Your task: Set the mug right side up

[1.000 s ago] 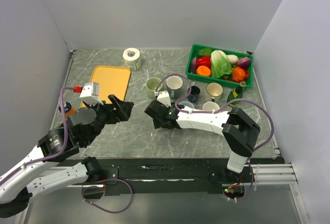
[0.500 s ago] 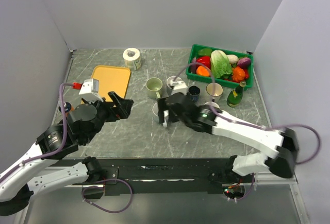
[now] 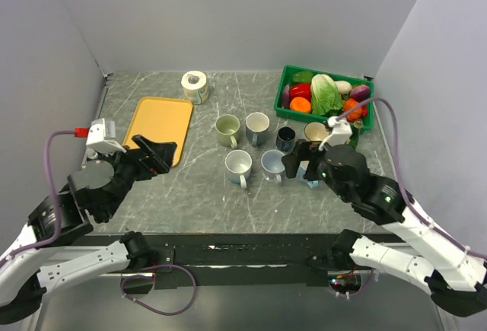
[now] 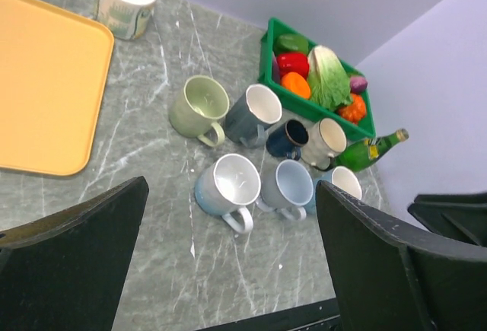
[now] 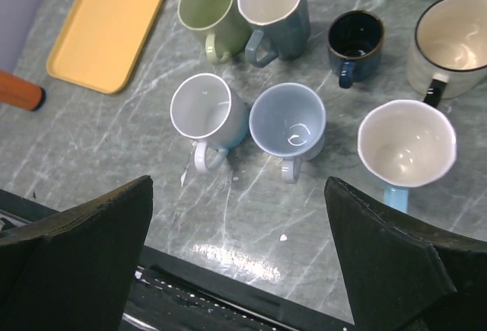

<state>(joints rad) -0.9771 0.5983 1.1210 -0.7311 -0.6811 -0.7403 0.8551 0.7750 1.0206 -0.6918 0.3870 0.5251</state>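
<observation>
Left hand [image 3: 157, 151] held high, fingers spread and empty, right hand [image 3: 302, 162] likewise, both angled downward

Pincer [image 5: 239, 186] spread wide, seven upright mugs [image 5: 288, 122] below (handles mostly toward camera), yellow tray [image 5: 106, 27] beyond

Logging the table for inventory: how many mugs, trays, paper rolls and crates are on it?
Mugs: 7
Tray: 1
Paper roll: 1
Crate: 1
Total: 10
</observation>
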